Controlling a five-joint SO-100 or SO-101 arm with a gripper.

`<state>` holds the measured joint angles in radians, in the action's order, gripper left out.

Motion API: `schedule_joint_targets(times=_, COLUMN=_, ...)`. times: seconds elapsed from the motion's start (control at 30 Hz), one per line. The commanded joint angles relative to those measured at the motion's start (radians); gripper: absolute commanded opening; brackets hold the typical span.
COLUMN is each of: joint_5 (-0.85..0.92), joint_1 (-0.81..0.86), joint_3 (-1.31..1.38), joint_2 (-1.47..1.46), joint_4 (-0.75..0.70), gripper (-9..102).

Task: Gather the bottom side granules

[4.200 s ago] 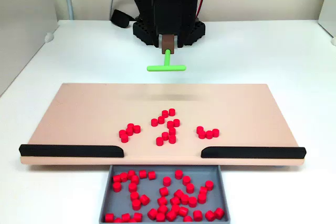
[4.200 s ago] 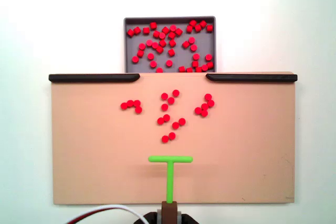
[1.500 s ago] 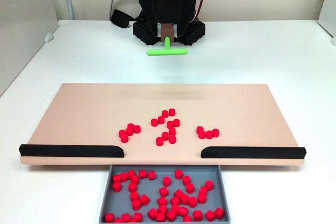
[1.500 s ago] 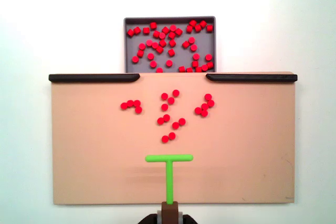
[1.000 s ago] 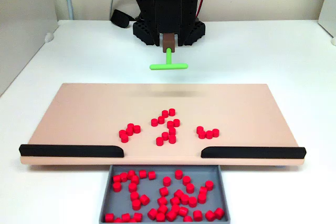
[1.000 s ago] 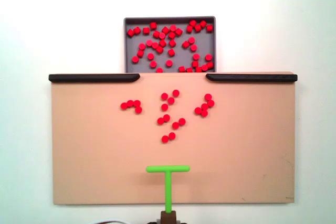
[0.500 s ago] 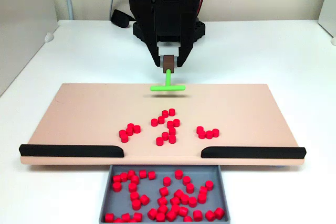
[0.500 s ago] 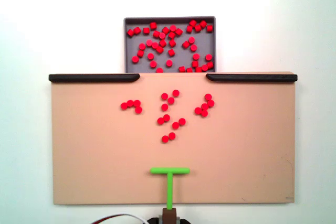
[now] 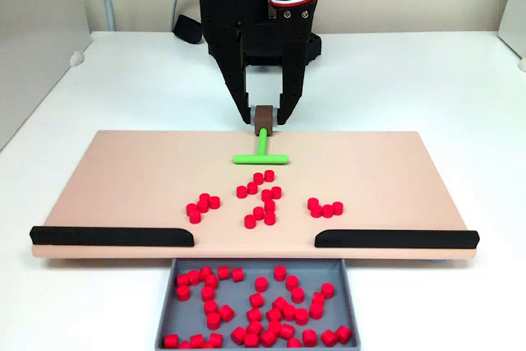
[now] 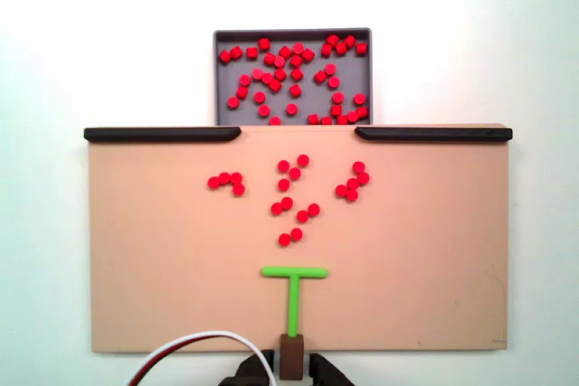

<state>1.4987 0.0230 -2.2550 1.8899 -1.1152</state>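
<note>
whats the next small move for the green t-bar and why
Probably push the green T-bar forward toward the nearest granules. In the overhead fixed view its crossbar sits just short of that pair and roughly centred on them, without touching. The gripper holds the brown block at the stem's end, and the gap between the black rails leading to the grey tray lies straight ahead.

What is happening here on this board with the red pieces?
A robot arm's gripper holds a green T-shaped stick by a brown block at the stem's end. The crossbar sits over the tan board, just behind the loose red granules scattered in small clusters at the middle, apparently without touching them. Two black rails line the front edge with a gap between them, and the grey tray below that gap already holds many granules.
</note>
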Motion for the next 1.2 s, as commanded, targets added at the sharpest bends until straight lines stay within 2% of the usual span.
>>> schedule_joint_targets(times=0.0, joint_5=-0.006, joint_1=-0.012, joint_3=0.02, joint_2=-0.006, joint_4=0.008, gripper=0)
schedule_joint_targets(times=1.17, joint_5=0.014, joint_1=-0.012, joint_3=0.176, joint_2=-0.218, joint_4=0.02, gripper=0)
